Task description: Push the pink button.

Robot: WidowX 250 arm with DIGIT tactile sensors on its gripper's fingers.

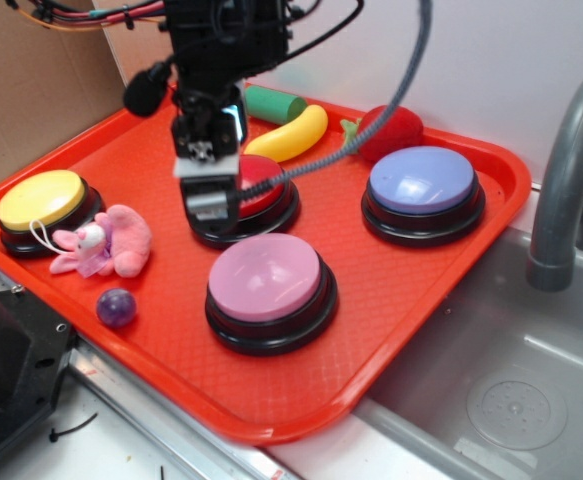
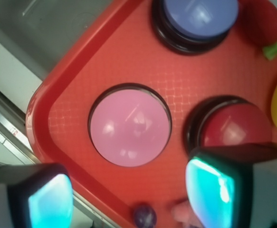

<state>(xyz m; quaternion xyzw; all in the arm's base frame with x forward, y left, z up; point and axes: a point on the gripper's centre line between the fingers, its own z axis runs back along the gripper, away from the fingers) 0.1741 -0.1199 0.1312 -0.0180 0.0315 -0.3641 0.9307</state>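
The pink button (image 1: 267,280) has a pale pink dome on a black base and sits at the front middle of the red tray (image 1: 121,150). In the wrist view the pink button (image 2: 130,125) lies ahead of and between the fingers. My gripper (image 1: 209,195) hangs above the tray, just left of and behind the pink button, in front of the red button (image 1: 261,190). The gripper (image 2: 128,199) is open and empty, with teal pads (image 2: 209,192) wide apart.
On the tray stand a yellow button (image 1: 43,200), a lavender-blue button (image 1: 421,182), a pink plush toy (image 1: 106,242), a purple ball (image 1: 116,307), a banana (image 1: 293,135), a strawberry (image 1: 386,130) and a green piece (image 1: 271,103). A sink (image 1: 511,390) with a faucet (image 1: 571,170) lies to the right.
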